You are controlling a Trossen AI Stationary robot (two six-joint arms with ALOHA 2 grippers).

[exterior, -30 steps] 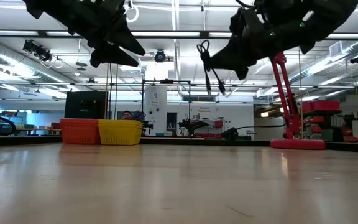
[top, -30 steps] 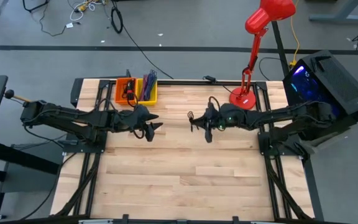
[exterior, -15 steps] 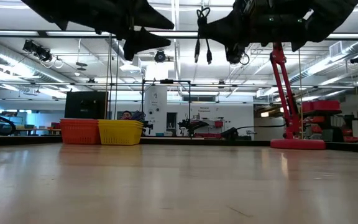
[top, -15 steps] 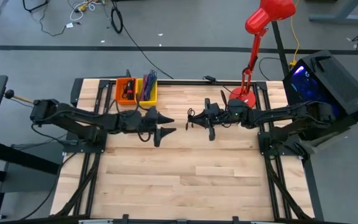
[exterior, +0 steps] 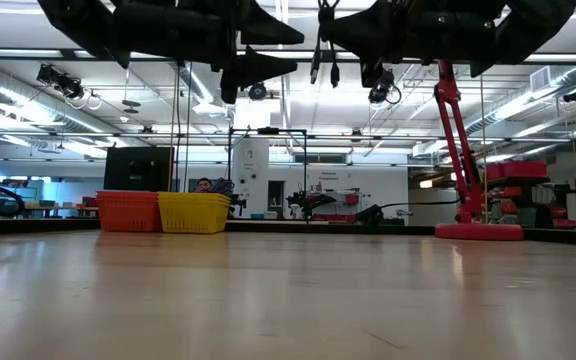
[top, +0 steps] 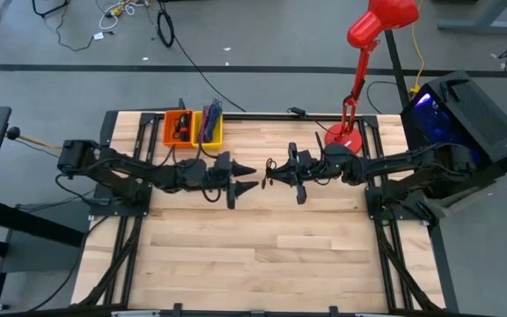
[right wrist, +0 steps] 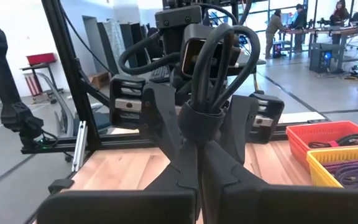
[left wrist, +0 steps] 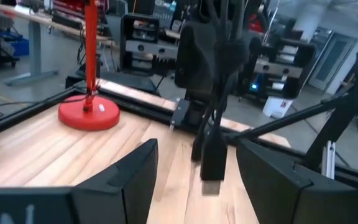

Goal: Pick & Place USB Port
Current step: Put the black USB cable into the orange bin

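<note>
At desk's back-left corner, orange plastic bin (top: 176,129) holds black cables, yellow plastic bin (top: 210,128) purple ones. Right end effector (top: 274,172) clamps bundled black USB cable (left wrist: 212,146); left end effector (top: 252,178) partly spread, empty.

— Where do the arms sit over the tabletop (top: 253,255)?

— The left gripper (top: 246,179) and right gripper (top: 277,172) face each other above the middle, toward the back edge, with a small gap between them. The cable (top: 271,170) hangs at the right gripper, between the two.

— And the rest?

— Two bins (top: 194,129) stand side by side at the back left corner, with cables in them. The lamp (top: 345,138) stands at the back right edge.
</note>
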